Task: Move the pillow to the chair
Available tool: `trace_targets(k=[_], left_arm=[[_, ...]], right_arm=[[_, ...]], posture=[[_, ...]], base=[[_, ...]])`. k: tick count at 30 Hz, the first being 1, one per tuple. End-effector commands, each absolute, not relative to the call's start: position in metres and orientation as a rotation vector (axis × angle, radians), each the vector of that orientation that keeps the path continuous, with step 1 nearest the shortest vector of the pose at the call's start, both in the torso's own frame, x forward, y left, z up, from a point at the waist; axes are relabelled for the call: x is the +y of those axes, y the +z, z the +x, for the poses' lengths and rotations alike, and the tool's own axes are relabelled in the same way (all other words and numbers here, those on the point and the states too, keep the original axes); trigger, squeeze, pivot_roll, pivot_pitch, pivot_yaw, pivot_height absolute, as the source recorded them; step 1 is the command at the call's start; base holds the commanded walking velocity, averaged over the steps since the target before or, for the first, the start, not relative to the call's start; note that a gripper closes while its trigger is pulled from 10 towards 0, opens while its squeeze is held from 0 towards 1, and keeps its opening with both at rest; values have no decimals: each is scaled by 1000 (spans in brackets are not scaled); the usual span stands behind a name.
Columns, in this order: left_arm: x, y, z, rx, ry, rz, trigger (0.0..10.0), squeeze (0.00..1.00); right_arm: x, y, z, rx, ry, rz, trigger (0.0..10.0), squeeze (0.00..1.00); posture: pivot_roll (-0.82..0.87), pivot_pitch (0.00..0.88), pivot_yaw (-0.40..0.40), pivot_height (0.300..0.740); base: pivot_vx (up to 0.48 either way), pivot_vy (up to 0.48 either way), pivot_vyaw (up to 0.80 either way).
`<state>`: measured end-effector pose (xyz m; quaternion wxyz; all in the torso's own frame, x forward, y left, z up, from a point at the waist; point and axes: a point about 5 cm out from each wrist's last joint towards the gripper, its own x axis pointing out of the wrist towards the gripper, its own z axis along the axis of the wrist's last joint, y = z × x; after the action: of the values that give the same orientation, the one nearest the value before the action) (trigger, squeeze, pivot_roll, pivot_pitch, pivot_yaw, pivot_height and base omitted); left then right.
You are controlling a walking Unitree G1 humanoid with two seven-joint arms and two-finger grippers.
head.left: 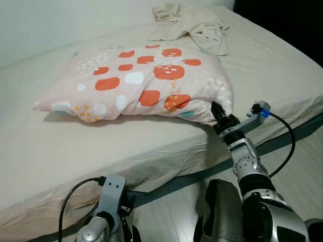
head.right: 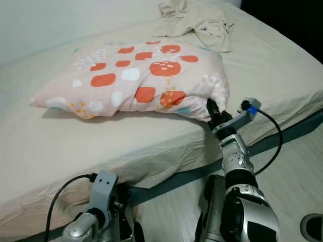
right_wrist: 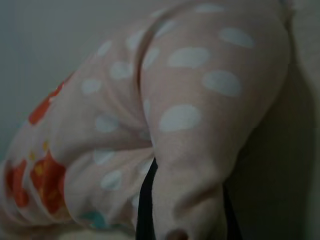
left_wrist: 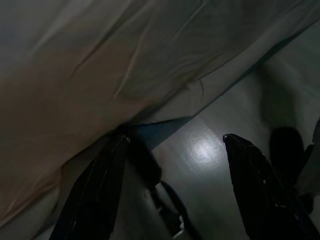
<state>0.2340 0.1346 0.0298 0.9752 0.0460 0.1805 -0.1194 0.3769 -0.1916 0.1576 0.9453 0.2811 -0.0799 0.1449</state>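
A pink pillow (head.left: 146, 83) with orange and white spots lies on the bed (head.left: 75, 146), its near right corner slightly lifted. My right gripper (head.left: 218, 114) reaches up from the floor side and is shut on that corner. In the right wrist view the pillow's (right_wrist: 200, 100) fabric is pinched between the two black fingers (right_wrist: 146, 205). My left gripper (left_wrist: 175, 150) hangs low by the bed's edge, open, with nothing between its fingers. No chair is in view.
A crumpled beige cloth (head.left: 192, 25) lies at the far end of the bed. The sheet hangs over the bed's side above a dark frame (head.left: 282, 138). Pale floor (head.left: 298, 171) lies to my right, with a dark space beyond the bed's far corner.
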Motion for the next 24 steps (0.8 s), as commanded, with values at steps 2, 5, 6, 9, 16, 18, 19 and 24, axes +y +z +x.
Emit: trace_targets(k=[2, 5, 6, 9, 16, 18, 19, 24], left_arm=[[135, 23, 236, 382, -212, 64, 10000, 0], [133, 25, 242, 369, -208, 55, 10000, 0], [133, 25, 242, 369, -208, 55, 10000, 0], [129, 27, 250, 352, -207, 45, 10000, 0], [124, 36, 270, 300, -203, 34, 10000, 0], [123, 37, 272, 296, -203, 33, 10000, 0], [122, 38, 275, 289, -203, 32, 10000, 0], [121, 41, 279, 277, -202, 27, 10000, 0]], right_arm=[[-161, 144, 368, -97, 412, 521, 0, 0], [-151, 136, 361, -72, 461, 509, 0, 0], [-151, 136, 361, -72, 461, 509, 0, 0], [-145, 132, 357, -55, 491, 525, 0, 0], [-128, 139, 352, -42, 598, 515, 0, 0], [-126, 139, 352, -39, 607, 509, 0, 0], [-124, 139, 351, -34, 628, 503, 0, 0], [-117, 139, 347, -20, 686, 483, 0, 0]], posture=[[79, 233, 69, 496], [66, 218, 60, 505], [66, 218, 60, 505], [56, 201, 54, 524], [36, 154, 42, 562], [36, 152, 42, 567], [34, 143, 39, 572], [31, 133, 36, 581]], base=[[0, 0, -253], [0, 0, -338], [0, 0, 0], [0, 0, 0], [0, 0, 0], [0, 0, 0], [0, 0, 0], [0, 0, 0]])
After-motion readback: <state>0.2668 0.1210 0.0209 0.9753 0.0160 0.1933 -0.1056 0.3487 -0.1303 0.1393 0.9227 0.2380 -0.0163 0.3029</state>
